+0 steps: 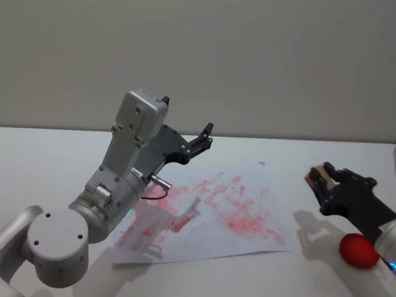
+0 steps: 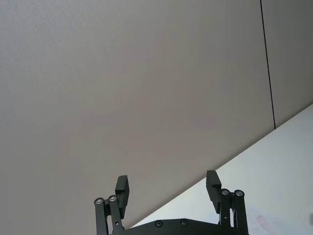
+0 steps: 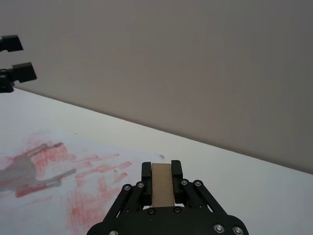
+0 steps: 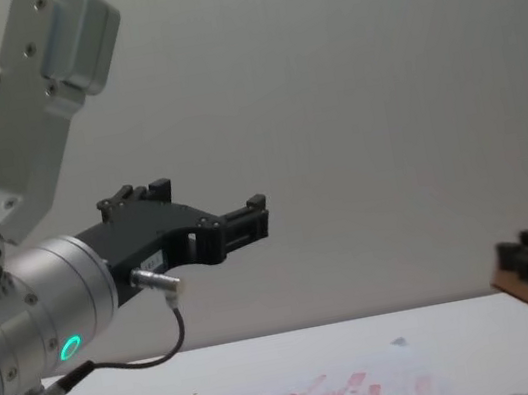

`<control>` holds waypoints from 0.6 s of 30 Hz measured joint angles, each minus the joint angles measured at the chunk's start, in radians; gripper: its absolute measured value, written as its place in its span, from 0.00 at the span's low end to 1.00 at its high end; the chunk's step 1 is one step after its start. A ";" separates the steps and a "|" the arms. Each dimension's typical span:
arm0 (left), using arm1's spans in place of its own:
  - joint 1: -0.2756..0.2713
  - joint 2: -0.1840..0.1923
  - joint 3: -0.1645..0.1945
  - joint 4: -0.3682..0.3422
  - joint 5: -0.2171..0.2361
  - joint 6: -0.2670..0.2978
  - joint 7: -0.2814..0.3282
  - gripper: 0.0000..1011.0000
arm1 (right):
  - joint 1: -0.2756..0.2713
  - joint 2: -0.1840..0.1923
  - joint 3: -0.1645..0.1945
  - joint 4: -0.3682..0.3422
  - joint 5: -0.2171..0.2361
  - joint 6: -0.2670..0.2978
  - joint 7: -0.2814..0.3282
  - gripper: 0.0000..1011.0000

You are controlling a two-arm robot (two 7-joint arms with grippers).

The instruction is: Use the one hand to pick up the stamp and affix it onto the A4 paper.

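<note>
The black two-jawed right end effector (image 1: pixel 323 179) grips the small flat brown wooden stamp (image 3: pixel 162 190) above the white counter (image 1: pixel 34 157), just right of the red-smeared white A4 paper (image 1: pixel 247 223), which lies leftward and lower, while the left end effector (image 1: pixel 204 137) hangs released above the sheet.

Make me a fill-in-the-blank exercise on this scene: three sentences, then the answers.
1. The right claw is shut on a small wooden ____.
2. The left claw holds nothing, and its jaws are ____.
3. The A4 paper is smeared with stamp prints of the colour ____.
Missing words: stamp; open; red.
</note>
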 joint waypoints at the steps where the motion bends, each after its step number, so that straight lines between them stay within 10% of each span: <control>1: 0.000 0.000 0.000 0.000 0.000 0.000 0.000 0.99 | 0.007 -0.004 -0.002 0.010 0.000 -0.004 0.012 0.22; 18: 0.000 0.000 0.000 0.000 0.000 0.000 0.000 0.99 | 0.128 -0.075 -0.053 0.201 -0.063 0.022 0.183 0.22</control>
